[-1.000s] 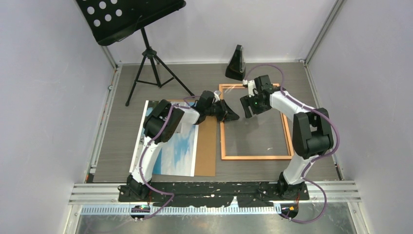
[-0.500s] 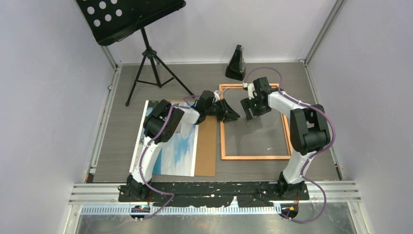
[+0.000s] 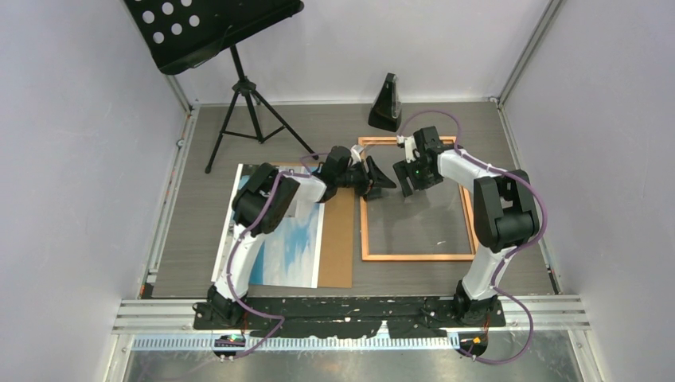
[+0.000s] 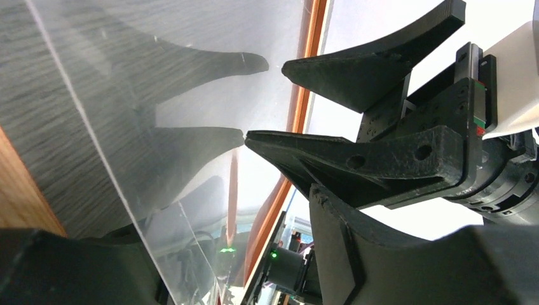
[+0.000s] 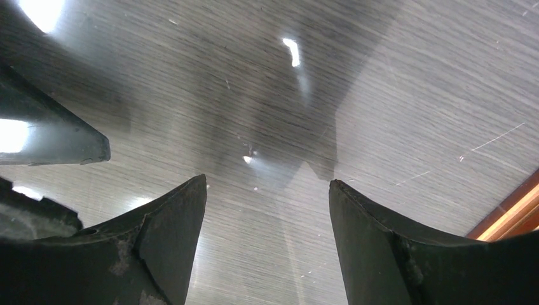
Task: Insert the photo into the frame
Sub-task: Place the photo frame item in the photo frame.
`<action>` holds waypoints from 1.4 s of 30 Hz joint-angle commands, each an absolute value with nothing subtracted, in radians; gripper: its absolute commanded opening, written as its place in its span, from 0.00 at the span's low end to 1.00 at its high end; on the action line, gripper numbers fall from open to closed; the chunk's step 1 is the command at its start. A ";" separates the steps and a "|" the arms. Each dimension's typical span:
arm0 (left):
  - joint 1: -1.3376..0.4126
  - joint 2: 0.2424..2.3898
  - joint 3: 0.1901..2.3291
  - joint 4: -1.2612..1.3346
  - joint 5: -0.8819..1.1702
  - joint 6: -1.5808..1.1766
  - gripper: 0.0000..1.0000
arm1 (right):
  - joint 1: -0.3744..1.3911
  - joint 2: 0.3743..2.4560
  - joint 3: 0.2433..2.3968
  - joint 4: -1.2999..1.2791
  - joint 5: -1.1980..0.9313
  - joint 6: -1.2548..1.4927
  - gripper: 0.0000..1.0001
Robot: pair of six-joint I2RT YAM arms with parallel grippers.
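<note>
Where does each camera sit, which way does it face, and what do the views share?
Top external: above and behind the bases, looking down at the table; left arm, right arm, frame and photo show.
Left wrist: on the left arm, looking past the left fingers at the pane and right gripper.
Right wrist: on the right arm, looking down at the pane between the right fingers; a left fingertip shows.
Shared: both wrist views show the pane, the frame's orange edge and the other arm's gripper.
</note>
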State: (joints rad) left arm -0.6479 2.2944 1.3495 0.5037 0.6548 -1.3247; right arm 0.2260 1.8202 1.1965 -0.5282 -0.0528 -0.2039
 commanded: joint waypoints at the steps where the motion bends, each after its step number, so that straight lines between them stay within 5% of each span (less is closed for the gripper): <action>1: -0.656 2.283 1.292 0.329 0.657 -1.327 0.57 | 0.228 1.837 1.208 -0.525 -0.034 -0.204 0.76; 42: -0.605 2.091 1.291 -0.177 0.608 -1.096 0.67 | 0.229 1.848 1.222 -0.538 -0.032 -0.199 0.76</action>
